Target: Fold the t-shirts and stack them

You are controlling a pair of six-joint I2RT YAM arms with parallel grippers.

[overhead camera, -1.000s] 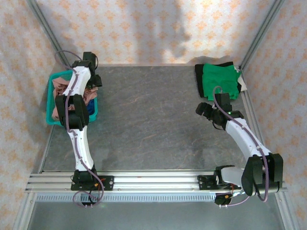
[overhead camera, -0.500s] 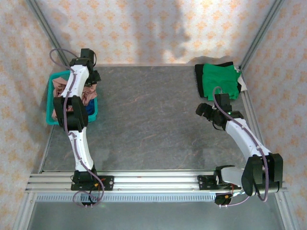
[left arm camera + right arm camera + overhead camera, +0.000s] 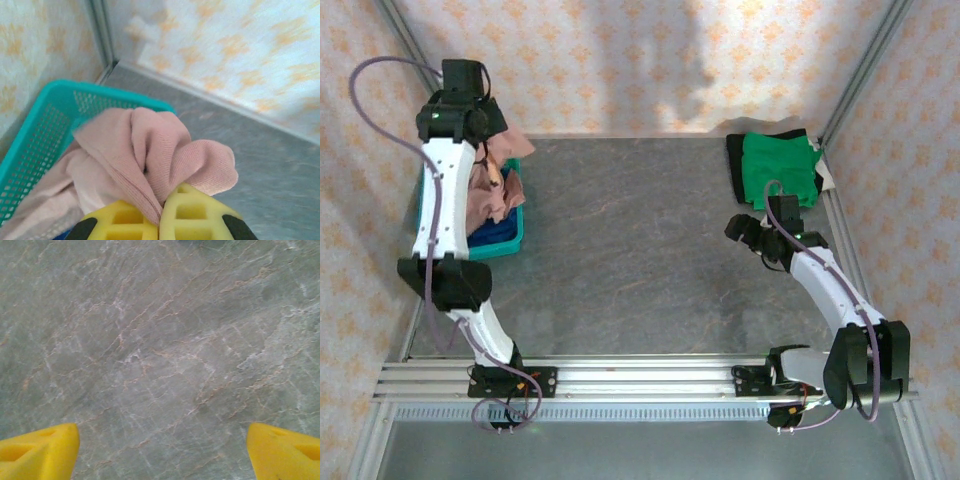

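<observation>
Left end effector is clenched on a bunched fold of the dusty-pink tee; pink cloth is pinched right between the yellow fingers. From the top view the tee hangs from that grip, high over the teal basket, with its lower end draped down into it. A dark blue tee lies in the basket bottom under it. Basket sits at the far-left edge of the counter. Right end effector is released, fingers wide apart, hovering over bare counter. It is just near of the green tee, which lies folded at the far-right corner with something dark under it. My read: step in hand is pulling the pink tee out to fold it. To do it well I'd go straight up until the tail clears the basket rim, so the cloth doesn't snag the mesh and drag the basket. Then I'd swing slowly to the open middle of the counter. Grip looks mid-fabric, not on a corner, so I expect a crumpled drop and would bring the right arm in to spread it.
</observation>
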